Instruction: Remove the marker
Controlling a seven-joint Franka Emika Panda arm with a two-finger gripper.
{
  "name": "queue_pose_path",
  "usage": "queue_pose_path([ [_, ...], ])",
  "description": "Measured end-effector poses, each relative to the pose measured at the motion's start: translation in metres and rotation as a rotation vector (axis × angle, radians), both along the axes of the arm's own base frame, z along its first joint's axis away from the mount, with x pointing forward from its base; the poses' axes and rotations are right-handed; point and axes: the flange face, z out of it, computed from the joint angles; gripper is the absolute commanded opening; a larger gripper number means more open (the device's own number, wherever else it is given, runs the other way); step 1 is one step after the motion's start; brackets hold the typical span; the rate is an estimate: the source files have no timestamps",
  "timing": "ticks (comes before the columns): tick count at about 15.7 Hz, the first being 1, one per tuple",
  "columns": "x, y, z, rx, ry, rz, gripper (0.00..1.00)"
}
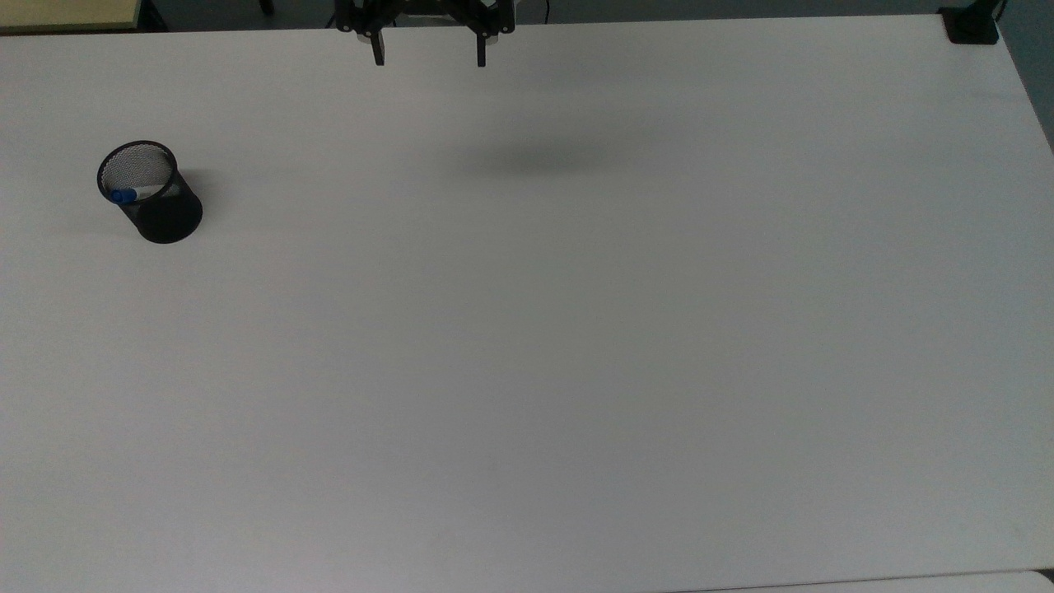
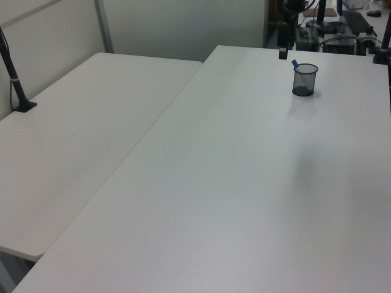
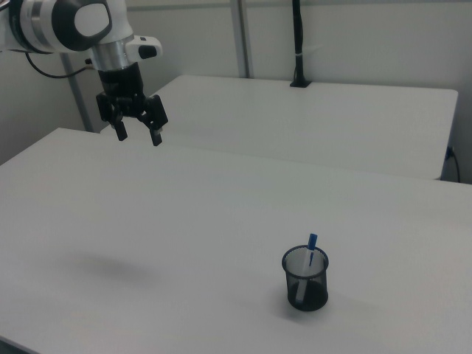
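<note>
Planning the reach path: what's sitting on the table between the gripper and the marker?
Nothing: bare table between the open gripper and the marker, in the right view.

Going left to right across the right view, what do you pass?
Robot arm → gripper, fingers apart, held above the table → black post on the far table → black mesh cup with the marker standing in it.

marker | white barrel, blue cap up | leaning inside black mesh cup | cap above rim
</note>
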Motion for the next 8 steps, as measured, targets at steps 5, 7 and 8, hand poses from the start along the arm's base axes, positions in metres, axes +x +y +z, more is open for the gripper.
queue_pose_path([
  [5,0.001,-0.024,0.0,-0.007,0.002,0.011,1.0],
  [7,0.001,-0.047,-0.001,-0.008,0.006,0.022,1.0],
  [8,0.001,-0.059,-0.001,-0.008,0.007,0.024,1.0],
])
